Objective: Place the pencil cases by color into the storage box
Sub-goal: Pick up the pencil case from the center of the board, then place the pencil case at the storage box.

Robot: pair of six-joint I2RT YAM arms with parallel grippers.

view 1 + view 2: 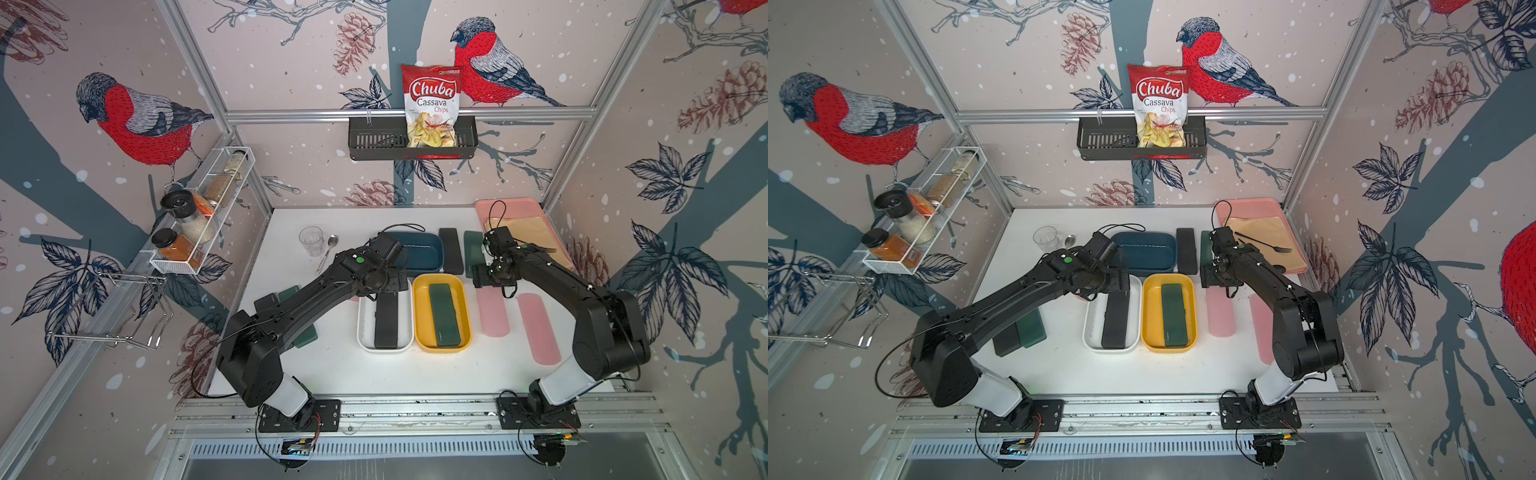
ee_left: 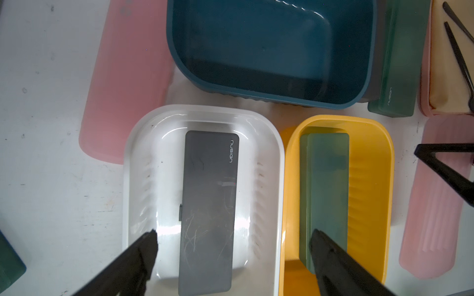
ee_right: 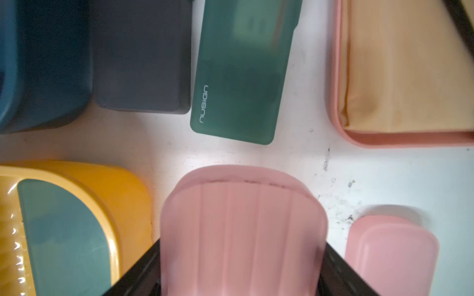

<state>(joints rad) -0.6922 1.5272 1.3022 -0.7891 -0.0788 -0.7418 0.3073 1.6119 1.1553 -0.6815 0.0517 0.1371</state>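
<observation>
Three storage tubs stand mid-table. The white tub holds a black pencil case, the yellow tub a dark green case, and the blue tub shows nothing inside. My left gripper hangs open above the white tub with nothing between its fingers. My right gripper is shut on the far end of a pink pencil case, which is held up off the table, right of the yellow tub. Another pink case lies further right. A black case and a green case lie beside the blue tub.
A pink case lies left of the white tub. Black and green cases sit under the left arm. A pink tray with cloth and black fork is at the back right. A glass and spoon are at the back left.
</observation>
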